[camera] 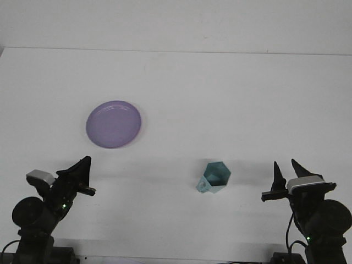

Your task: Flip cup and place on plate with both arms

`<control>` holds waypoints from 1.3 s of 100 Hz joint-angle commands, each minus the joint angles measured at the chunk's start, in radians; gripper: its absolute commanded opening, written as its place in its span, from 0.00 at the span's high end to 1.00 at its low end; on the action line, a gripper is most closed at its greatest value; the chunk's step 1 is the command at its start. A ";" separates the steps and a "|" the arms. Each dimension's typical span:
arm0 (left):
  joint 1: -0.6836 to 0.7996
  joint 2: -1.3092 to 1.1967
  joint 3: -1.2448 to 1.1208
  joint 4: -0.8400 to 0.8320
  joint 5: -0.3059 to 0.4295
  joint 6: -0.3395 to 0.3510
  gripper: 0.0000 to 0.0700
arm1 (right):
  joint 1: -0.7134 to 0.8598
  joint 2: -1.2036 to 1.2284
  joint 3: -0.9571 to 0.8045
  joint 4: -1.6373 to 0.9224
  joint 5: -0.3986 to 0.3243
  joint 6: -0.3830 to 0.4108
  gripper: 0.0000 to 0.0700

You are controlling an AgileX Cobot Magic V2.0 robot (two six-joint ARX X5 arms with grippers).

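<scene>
Two black arms [38, 212] with grey camera modules, green lights, dark cables.

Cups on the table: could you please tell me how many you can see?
1: a teal cup stands open-side up, right of centre, well apart from the purple plate. Nothing appears hidden.

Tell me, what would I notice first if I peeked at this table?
Probably the purple plate, bright against the white table, sitting left of the middle. Next comes the little teal cup, standing alone with its mouth up, nearer the front and to the right. At the front corners sit the left pincer, shut, and the right pincer, open, both holding nothing.
</scene>
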 commanded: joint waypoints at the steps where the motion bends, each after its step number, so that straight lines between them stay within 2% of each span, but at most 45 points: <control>1: -0.019 0.082 0.071 -0.025 0.038 0.055 0.98 | -0.004 -0.021 -0.034 0.038 0.003 0.021 0.54; 26: -0.193 0.425 0.367 -0.262 0.051 0.199 0.98 | -0.004 -0.043 -0.068 0.100 -0.001 0.029 0.54; 47: -0.362 0.697 0.582 -0.377 0.051 0.228 0.96 | -0.004 -0.042 -0.068 0.095 -0.003 0.029 0.54; 51: -0.391 0.749 0.626 -0.404 0.051 0.230 0.93 | -0.004 -0.042 -0.068 0.094 -0.006 0.029 0.54; 65: -0.476 0.935 0.801 -0.531 0.051 0.231 0.62 | -0.004 -0.042 -0.068 0.094 -0.007 0.029 0.54; 80: -0.547 1.125 1.012 -0.697 0.051 0.230 0.45 | -0.004 -0.042 -0.068 0.097 -0.008 0.029 0.54; 99: -0.633 1.290 1.201 -0.799 0.050 0.230 0.46 | -0.004 -0.042 -0.068 0.101 -0.008 0.029 0.54; 130: -0.745 1.459 1.324 -0.805 0.046 0.215 0.47 | -0.004 -0.042 -0.068 0.103 -0.008 0.029 0.54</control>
